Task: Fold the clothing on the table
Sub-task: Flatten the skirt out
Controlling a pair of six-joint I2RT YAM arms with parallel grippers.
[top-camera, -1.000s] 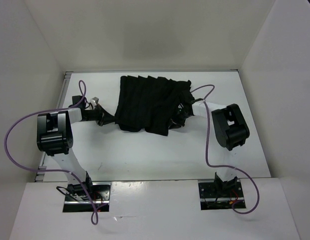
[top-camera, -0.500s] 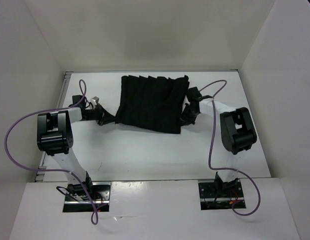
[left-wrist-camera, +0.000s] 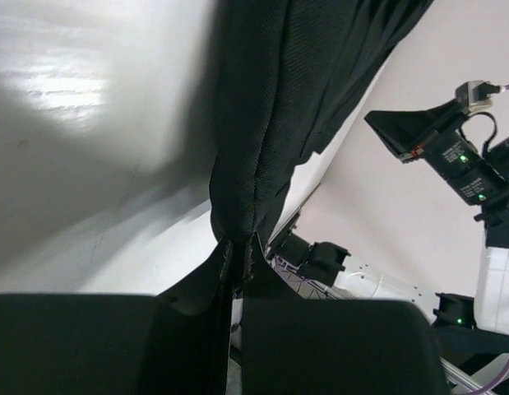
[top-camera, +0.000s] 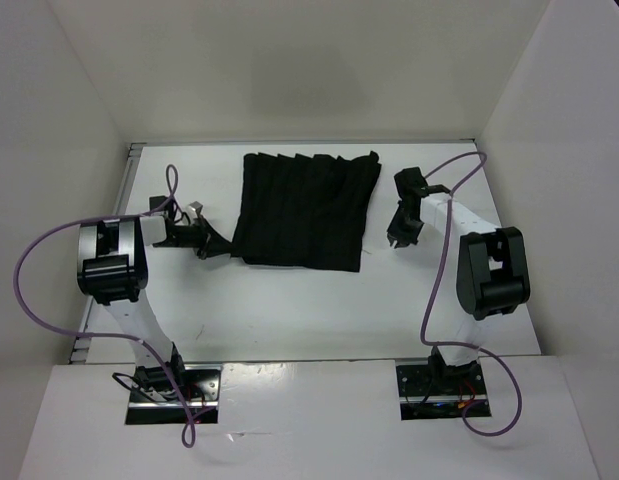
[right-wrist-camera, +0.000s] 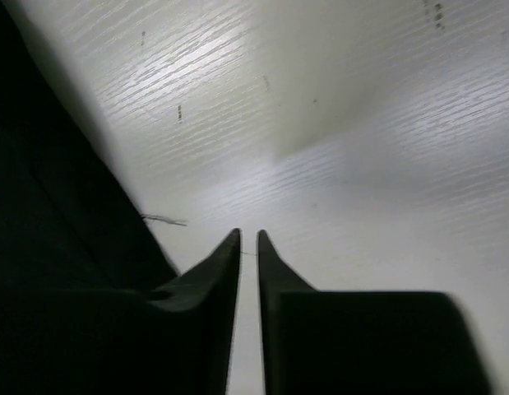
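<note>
The clothing, a black pleated garment, lies spread flat at the back middle of the table. My left gripper is shut on its near left corner. In the left wrist view the fabric runs straight out of the pinched fingertips of that gripper. My right gripper hovers over bare table just right of the garment, apart from it. In the right wrist view its jaws stand a narrow slit apart with nothing between them. The clothing's edge fills the left side of that view.
White upright walls close in the table on the left, back and right. The table's metal edge shows at the back left. Purple cables loop off both arms. A loose thread lies beside the garment's edge.
The right gripper let go of the garment's right side and drew back to the right. The bunched right edge now lies flat. The left gripper kept its hold.
</note>
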